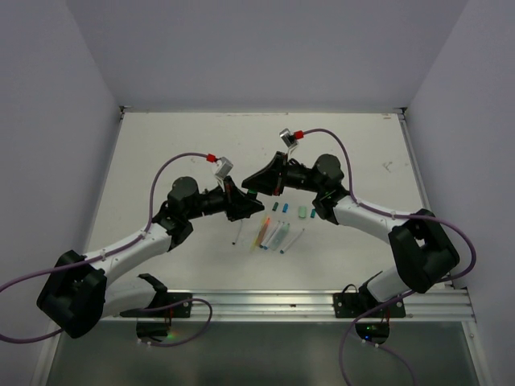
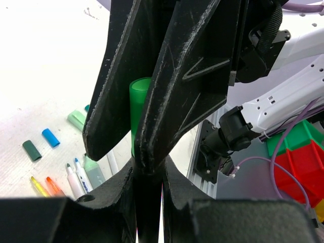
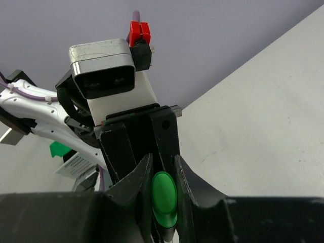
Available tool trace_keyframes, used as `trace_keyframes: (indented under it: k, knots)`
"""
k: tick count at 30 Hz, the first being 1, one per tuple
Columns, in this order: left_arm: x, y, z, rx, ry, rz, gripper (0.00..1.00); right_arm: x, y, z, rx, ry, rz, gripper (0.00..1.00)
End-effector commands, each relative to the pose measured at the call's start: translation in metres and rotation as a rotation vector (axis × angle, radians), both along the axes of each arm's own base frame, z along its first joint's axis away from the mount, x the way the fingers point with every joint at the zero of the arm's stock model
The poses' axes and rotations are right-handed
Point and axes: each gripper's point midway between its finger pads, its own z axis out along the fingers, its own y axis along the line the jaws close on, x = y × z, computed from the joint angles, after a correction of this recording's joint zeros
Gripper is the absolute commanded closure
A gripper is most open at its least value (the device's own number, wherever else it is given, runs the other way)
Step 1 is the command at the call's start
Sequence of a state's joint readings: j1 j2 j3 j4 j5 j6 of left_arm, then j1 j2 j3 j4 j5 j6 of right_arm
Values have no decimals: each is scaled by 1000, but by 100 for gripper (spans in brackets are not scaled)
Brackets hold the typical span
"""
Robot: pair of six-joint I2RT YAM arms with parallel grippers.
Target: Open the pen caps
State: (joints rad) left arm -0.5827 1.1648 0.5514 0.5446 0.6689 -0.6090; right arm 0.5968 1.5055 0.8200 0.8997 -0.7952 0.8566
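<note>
Both grippers meet above the middle of the table. My right gripper (image 1: 256, 185) (image 3: 164, 195) is shut on the bright green cap (image 3: 164, 198) of a marker; the cap also shows in the left wrist view (image 2: 137, 109), between the right gripper's big black fingers. My left gripper (image 1: 241, 201) (image 2: 149, 169) is closed right under it on the marker's barrel, which is almost wholly hidden. Loose caps lie on the table: dark green (image 2: 32, 150) (image 1: 275, 206), blue (image 2: 50, 137) (image 1: 285, 206) and pale mint (image 2: 77, 119) (image 1: 302, 212).
Several uncapped pens and markers (image 1: 269, 235) lie in a row under the grippers, among them yellow (image 2: 38, 186) and orange (image 2: 53, 185) ones. A white pen (image 1: 239, 236) lies apart at the left. Red and green bins (image 2: 304, 162) stand beyond the table's near rail.
</note>
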Motion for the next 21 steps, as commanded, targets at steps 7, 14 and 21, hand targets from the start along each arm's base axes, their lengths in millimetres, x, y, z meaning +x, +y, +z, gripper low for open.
trace_keyframes:
  k: [7,14,21]
  knots:
    - [-8,2,15,-70,-56,-23,100,0,1,42,98,-95,-14,100]
    - [-26,3,-11,-50,6,-63,100,13,-8,82,157,-156,-59,100]
    - [-43,6,-35,-22,64,-76,100,37,-36,135,226,-246,-157,100]
